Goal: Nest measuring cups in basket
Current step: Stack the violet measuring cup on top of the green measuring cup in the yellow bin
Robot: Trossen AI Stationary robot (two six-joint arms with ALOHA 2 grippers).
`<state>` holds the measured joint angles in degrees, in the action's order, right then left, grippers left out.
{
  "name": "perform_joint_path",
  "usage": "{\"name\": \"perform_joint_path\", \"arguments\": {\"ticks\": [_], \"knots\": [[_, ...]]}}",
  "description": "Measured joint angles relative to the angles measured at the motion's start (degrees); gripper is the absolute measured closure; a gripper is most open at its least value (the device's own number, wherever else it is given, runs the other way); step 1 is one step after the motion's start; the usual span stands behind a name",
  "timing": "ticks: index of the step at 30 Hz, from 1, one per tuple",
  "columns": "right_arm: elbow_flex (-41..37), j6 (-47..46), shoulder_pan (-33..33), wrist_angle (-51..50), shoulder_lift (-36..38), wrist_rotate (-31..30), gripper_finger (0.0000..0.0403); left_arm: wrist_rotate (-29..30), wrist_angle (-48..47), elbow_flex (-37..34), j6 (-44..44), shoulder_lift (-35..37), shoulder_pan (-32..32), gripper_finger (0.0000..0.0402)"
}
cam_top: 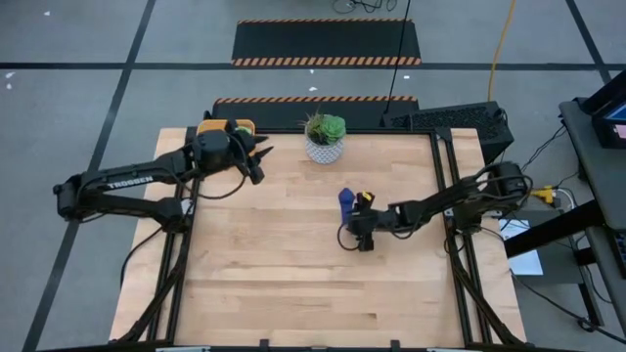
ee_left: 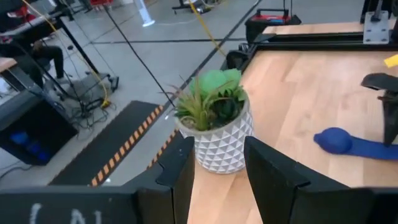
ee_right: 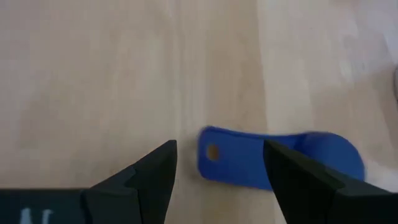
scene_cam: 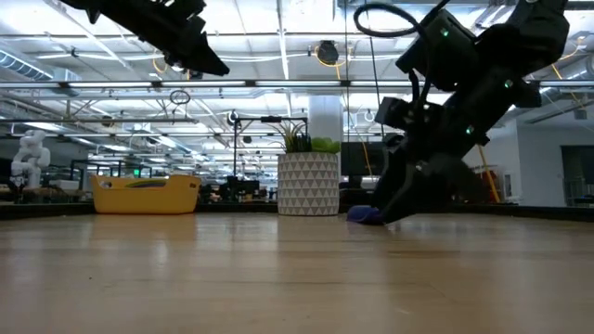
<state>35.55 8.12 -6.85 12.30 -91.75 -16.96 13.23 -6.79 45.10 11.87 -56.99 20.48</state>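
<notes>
Currently right tool (cam_top: 364, 242) is hovering part open, empty, over the dark blue cup (ee_right: 280, 159) mid-frame on the worktop (cam_top: 293, 274). Left tool (cam_top: 256, 161) is idling half open, empty, upper left by the basket (scene_cam: 146, 195).

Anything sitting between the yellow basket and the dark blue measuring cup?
Yes: the potted plant stands between the basket and the dark blue cup, clearest in the high view; otherwise bare table.

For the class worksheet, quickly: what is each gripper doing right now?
Left gripper: open, empty, raised near the yellow-orange plastic basket.
Right gripper: open, empty, low over the dark blue plastic measuring cup.
</notes>
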Motion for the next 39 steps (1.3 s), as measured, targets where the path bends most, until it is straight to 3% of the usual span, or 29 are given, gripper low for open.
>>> {"name": "perform_joint_path", "arguments": {"ticks": [7, 20, 31, 36, 39], "knots": [[0.12, 0.78, -1.23, 2.40, -3.81, -6.06, 0.0204, 0.00, 1.47, 0.00, 0.08, -0.90, -0.41, 0.0259], [0.07, 6.64, -1.09, 6.02, -4.88, -7.93, 0.0393, -0.02, 2.67, 0.00, -0.31, -0.88, -1.71, 0.0259], [-0.02, 3.17, -1.10, 5.18, 8.71, -5.98, 0.0400, -0.45, 4.60, 0.00, 2.86, -2.10, -9.28, 0.0259], [0.19, -0.40, -0.18, 5.36, 14.97, -0.64, 0.0401, -1.73, 7.93, -0.06, 6.17, -6.54, -15.61, 0.0254], [0.63, -1.48, 0.11, 5.46, 17.78, -0.50, 0.0401, -1.87, 11.53, -0.02, 6.72, -10.31, -18.63, 0.0234]]}}
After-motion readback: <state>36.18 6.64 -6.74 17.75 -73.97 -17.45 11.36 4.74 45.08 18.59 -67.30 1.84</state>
